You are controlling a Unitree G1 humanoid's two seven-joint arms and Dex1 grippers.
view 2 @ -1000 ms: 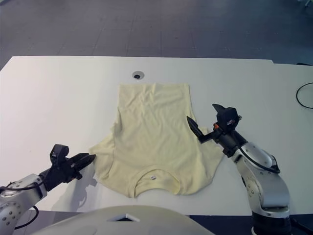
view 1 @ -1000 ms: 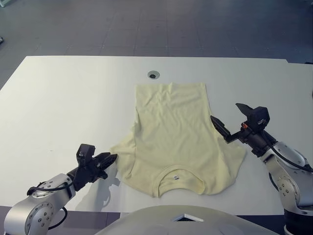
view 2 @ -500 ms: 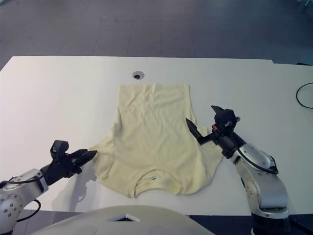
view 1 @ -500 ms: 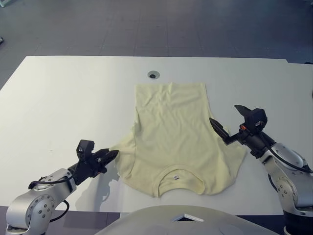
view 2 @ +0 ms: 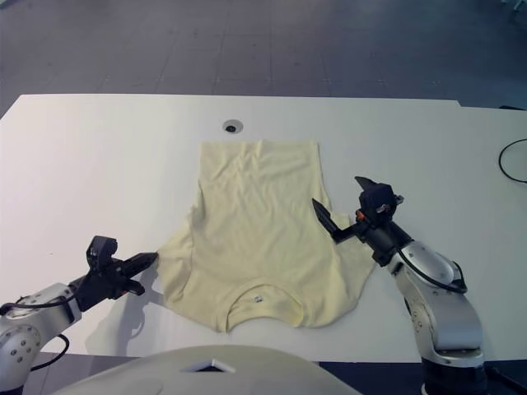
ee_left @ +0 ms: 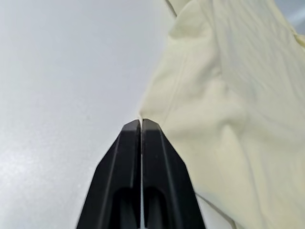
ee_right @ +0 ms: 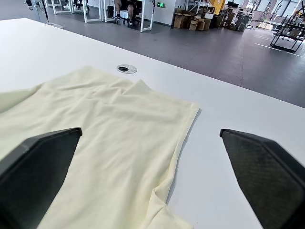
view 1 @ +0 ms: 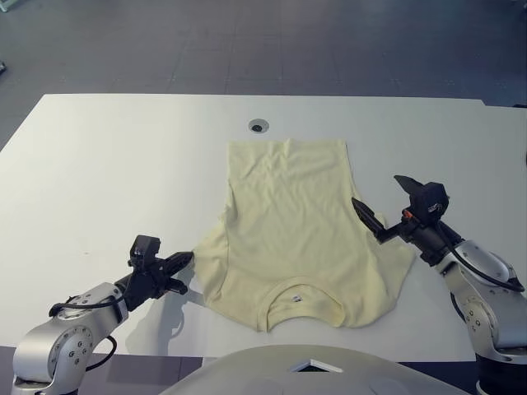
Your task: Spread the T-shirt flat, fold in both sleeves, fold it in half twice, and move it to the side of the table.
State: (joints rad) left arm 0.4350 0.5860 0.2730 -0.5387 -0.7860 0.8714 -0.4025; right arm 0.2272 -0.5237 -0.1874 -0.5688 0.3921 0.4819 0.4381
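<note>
So, progress check: not far along. The T-shirt point(view 1: 288, 222) lies mostly spread on the table point(view 1: 123, 164), collar point(view 1: 300, 300) on the robot's side. The body is pretty flat with a few wrinkles. Neither sleeve is folded in yet, no halving has been done, and it sits mid-table, so I'd say everything after "spread flat" is left to do.

The left gripper point(view 1: 188, 258) is low on the table with its fingers pressed together, no gap at all. The tips are right at the outer edge of the left sleeve point(ee_left: 190, 95), touching or as good as. The sleeve lies just ahead of the tips, a bit bunched, with the rest of the shirt beyond it. I can't see any cloth between the fingers, so I wouldn't call it a grip.

The right gripper point(view 1: 394, 204) is spread wide and holds nothing. It hangs above the shirt's right edge around the armpit, and the right sleeve point(view 1: 399, 263) lies flat just beneath and behind it. Looks to me like it's set for the sleeve fold.
</note>
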